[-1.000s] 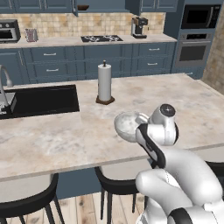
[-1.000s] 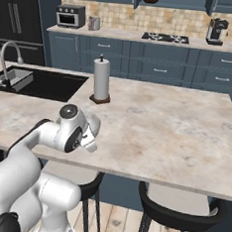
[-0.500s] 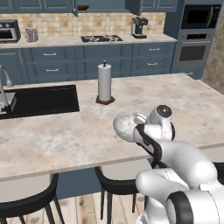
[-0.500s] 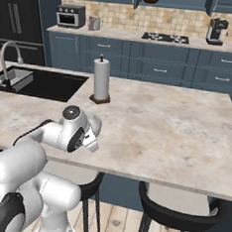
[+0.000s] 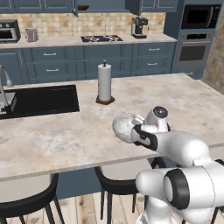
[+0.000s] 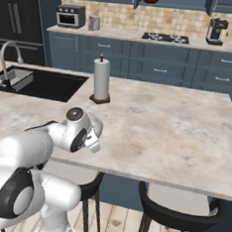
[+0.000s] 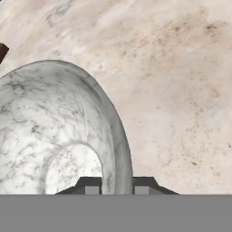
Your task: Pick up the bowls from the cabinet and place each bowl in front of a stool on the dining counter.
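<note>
The grey-white marbled bowl (image 5: 124,127) hangs low over the dining counter (image 5: 52,135) near its front edge, with my gripper (image 5: 135,134) shut on its rim. In the hand view the bowl (image 7: 54,131) is large at the left, and its rim wall sits clamped between the two fingertips of the gripper (image 7: 113,188). I cannot tell whether the bowl touches the slab. A black stool (image 5: 118,183) stands just below this spot. The dark brown wooden bowl (image 5: 82,7) rests on the shelf of the open cabinet (image 5: 105,4) at the far wall.
A paper towel roll (image 5: 104,83) stands upright behind the held bowl. The black inset sink (image 5: 41,99) and its faucet lie to the left. Another stool (image 5: 26,205) is at the left front, one more (image 6: 179,213) on the right. Bare slab (image 6: 166,127) stretches right.
The held marbled bowl and my hand have drifted slightly down and left, toward the counter's front edge. The grip has stayed the same.
</note>
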You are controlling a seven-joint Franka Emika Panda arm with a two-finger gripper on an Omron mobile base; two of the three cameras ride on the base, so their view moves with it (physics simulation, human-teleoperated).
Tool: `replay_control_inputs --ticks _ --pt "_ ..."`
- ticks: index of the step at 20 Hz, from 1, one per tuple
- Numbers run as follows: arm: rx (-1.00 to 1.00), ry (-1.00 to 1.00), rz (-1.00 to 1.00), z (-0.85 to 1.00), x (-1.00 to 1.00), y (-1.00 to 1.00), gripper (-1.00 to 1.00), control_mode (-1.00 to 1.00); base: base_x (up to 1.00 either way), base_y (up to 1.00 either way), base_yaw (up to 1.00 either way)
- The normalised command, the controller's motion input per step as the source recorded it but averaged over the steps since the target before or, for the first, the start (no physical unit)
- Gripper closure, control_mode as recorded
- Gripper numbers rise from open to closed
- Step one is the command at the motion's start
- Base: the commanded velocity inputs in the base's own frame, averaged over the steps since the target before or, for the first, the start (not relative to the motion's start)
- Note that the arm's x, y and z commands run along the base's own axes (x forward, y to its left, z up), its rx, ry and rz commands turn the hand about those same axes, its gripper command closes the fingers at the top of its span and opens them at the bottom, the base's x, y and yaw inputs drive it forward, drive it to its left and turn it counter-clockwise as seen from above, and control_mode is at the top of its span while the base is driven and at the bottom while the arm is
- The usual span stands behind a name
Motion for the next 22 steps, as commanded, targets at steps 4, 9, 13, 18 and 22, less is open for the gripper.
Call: replay_control_inputs --ticks 4,9,13,18,22 --pt "0.00 0.00 0.00 -0.28 0.20 0.00 1.00 -1.00 0.00 0.00 0.00" --pt "0.00 0.00 0.00 -0.25 0.21 0.00 1.00 -1.00 0.00 0.00 0.00" --pt "0.00 0.00 0.00 -0.21 0.24 0.00 1.00 -1.00 0.00 0.00 0.00" --pt "0.00 0.01 0.00 -0.05 0.10 0.00 1.00 -1.00 0.00 0.00 0.00" --pt "0.00 0.00 0.00 0.03 -0.04 0.00 1.00 -1.00 0.00 0.00 0.00"
